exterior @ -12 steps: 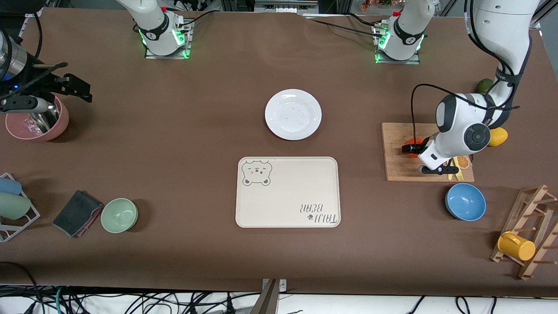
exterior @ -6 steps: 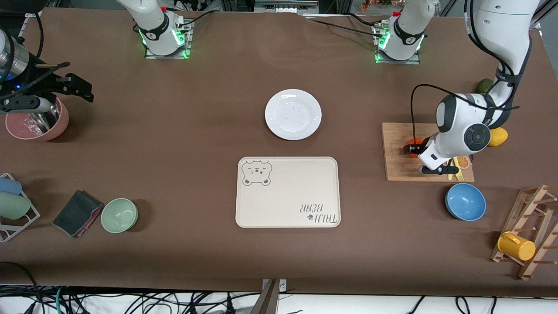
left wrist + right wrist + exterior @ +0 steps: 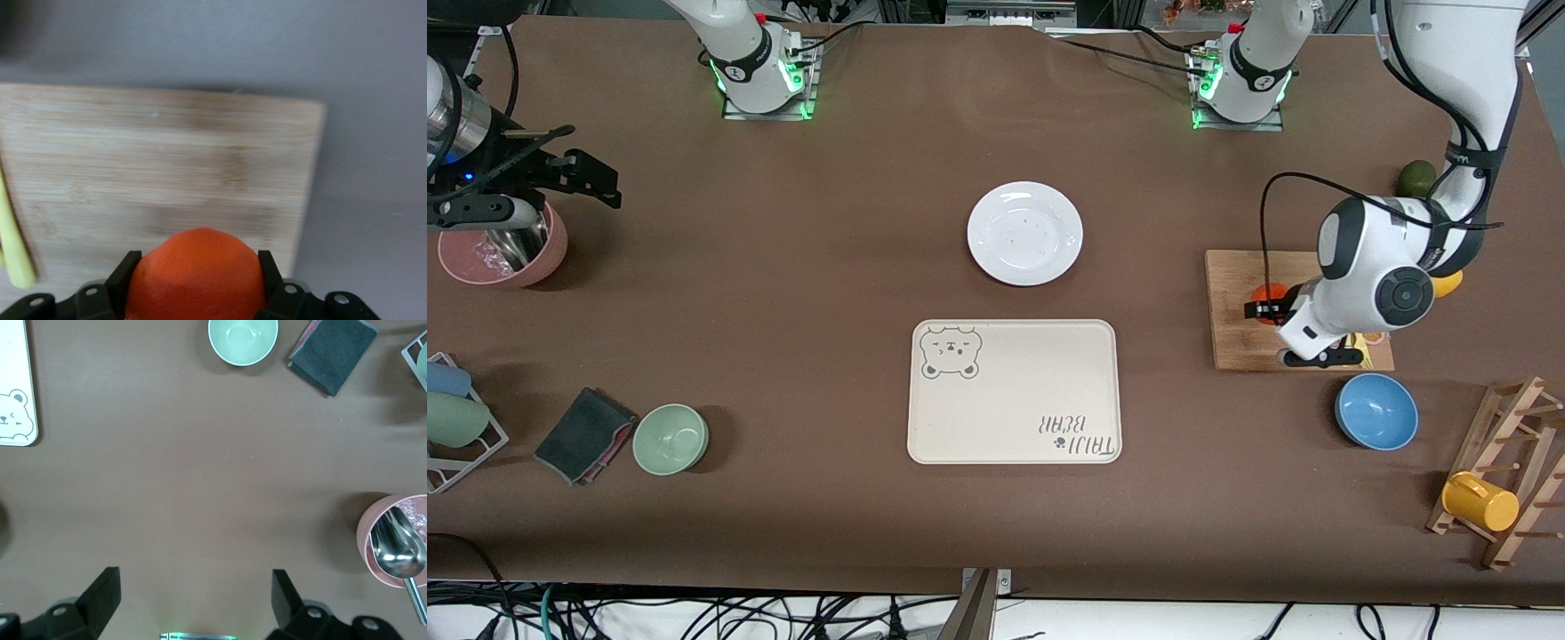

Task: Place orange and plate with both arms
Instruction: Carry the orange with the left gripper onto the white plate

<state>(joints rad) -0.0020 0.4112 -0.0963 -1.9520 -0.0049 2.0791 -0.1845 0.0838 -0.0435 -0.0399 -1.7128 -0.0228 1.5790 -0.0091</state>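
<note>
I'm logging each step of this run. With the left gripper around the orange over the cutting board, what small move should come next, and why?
Probably a short straight lift. The left gripper has a finger on each side of the orange just over the wooden cutting board, so raising it clears the board before carrying it toward the white plate. The right gripper waits open above the bare tabletop.

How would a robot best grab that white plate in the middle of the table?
Probably by its rim. The plate lies flat and is too wide to span, so a gripper would likely come from above, tilted, one finger inside the shallow raised edge and one under it. The right gripper, open over bare table, is free; the left gripper is shut on the orange.
</note>
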